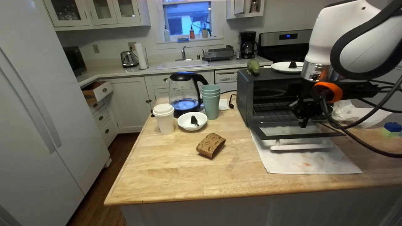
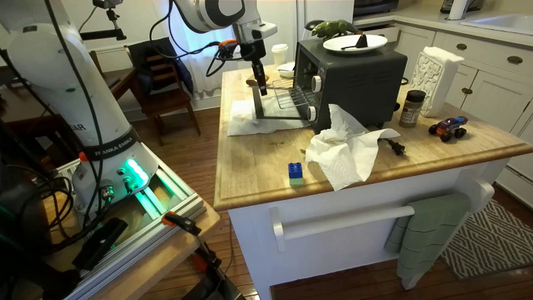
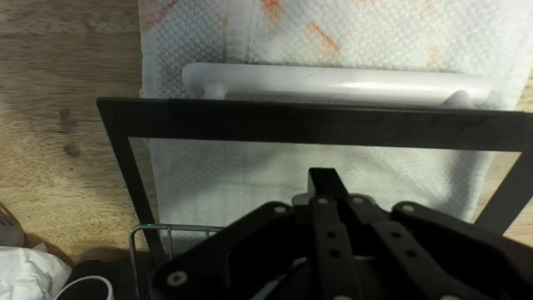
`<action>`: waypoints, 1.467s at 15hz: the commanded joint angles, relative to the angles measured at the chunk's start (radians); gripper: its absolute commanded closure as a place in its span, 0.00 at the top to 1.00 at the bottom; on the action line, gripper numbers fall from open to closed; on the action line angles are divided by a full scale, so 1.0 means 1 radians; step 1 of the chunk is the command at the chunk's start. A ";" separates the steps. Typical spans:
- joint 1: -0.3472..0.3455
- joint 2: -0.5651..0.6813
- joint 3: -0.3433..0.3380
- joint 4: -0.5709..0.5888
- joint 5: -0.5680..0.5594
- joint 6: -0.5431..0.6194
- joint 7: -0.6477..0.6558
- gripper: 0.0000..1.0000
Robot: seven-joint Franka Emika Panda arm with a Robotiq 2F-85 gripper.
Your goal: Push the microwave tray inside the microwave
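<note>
"Where's the microwave tray (image 2: 291,95)?"
"Jutting from the microwave (image 2: 360,83), over its lowered door (image 3: 316,125)."
"Gripper (image 2: 263,90)?"
"Closed, holding nothing."
"And around?"
"Crumpled paper (image 2: 349,156) on the wooden countertop (image 2: 266,166); beyond, white cabinets (image 1: 128,103), a window (image 1: 188,18)."

Charcoal microwave (image 2: 360,79), grey tray (image 2: 290,93), patterned sleeve (image 1: 211,145)

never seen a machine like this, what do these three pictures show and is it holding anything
This is a robot arm, with a gripper as its hand. Two pictures come from cameras outside the robot; the close-up is from its wrist, looking down at the open oven door. On the wooden counter are a small oven, its wire rack jutting out over that door; a glass kettle; green cups; a white lidded cup; a bowl; and a cardboard sleeve. The gripper looks shut, and I see nothing held.
</note>
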 commanded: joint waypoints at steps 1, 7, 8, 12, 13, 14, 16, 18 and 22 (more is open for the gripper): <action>0.035 0.067 -0.040 0.047 -0.011 0.018 0.032 0.00; 0.072 0.123 -0.100 0.080 -0.031 0.086 0.055 0.00; 0.080 0.128 -0.115 0.084 -0.041 0.104 0.062 0.00; 0.113 0.145 -0.181 0.103 -0.085 0.159 0.080 0.00; 0.119 0.150 -0.194 0.111 -0.092 0.167 0.078 0.00; 0.125 0.158 -0.204 0.118 -0.096 0.177 0.077 0.00; 0.136 0.183 -0.220 0.135 -0.096 0.200 0.071 0.00; 0.156 0.218 -0.246 0.154 -0.109 0.246 0.079 0.00; 0.221 0.287 -0.334 0.195 -0.154 0.327 0.127 0.00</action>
